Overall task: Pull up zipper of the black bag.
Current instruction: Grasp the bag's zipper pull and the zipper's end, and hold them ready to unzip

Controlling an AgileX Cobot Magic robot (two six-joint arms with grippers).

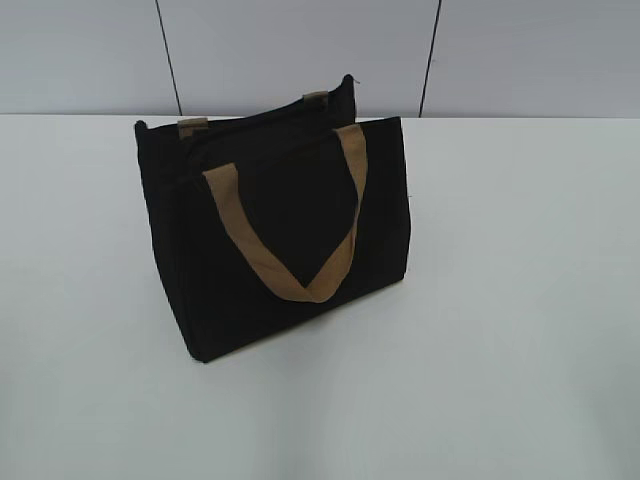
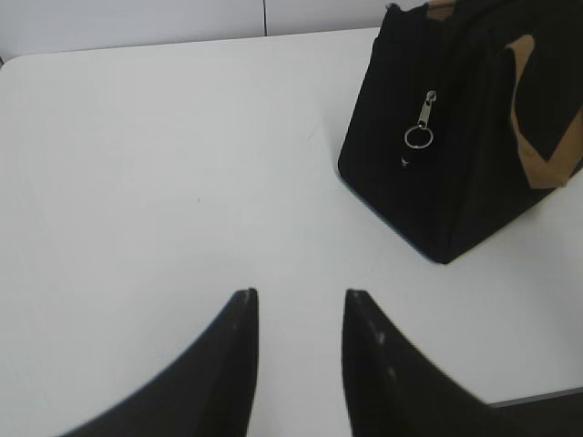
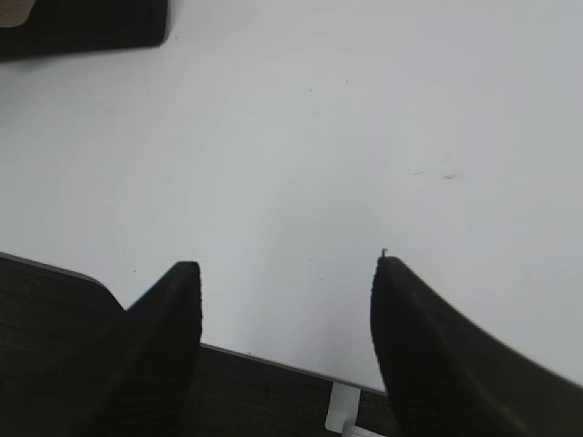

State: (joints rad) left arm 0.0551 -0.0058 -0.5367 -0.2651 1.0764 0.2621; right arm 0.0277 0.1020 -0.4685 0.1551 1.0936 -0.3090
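We find the zipper (image 2: pixel 423 120) on the narrow end panel of the black bag (image 1: pixel 280 225), seen only in the left wrist view. Its silver pull hangs with its long axis nearly upright, leaning a little, the slider end uppermost and the round ring at the bottom. It sits about midway up that panel, on a dark zip line that we can barely make out against the fabric.

The bag stands upright on the white tabletop (image 1: pixel 520 330), its broad face toward the exterior camera, with one tan strap handle (image 1: pixel 300 270) drooping in a V across that face and two tan tabs (image 1: pixel 193 125) at the top edge.

The left pincer (image 2: pixel 301 296) is spread, with a clear gap between its two dark fingers, and holds nothing. The zipper lies ahead of it and off to the right, well apart. The right pincer (image 3: pixel 287 269) is spread wider and also holds nothing. It hangs over the near edge of the tabletop, and only a corner of the bag shows at the upper left of its view.
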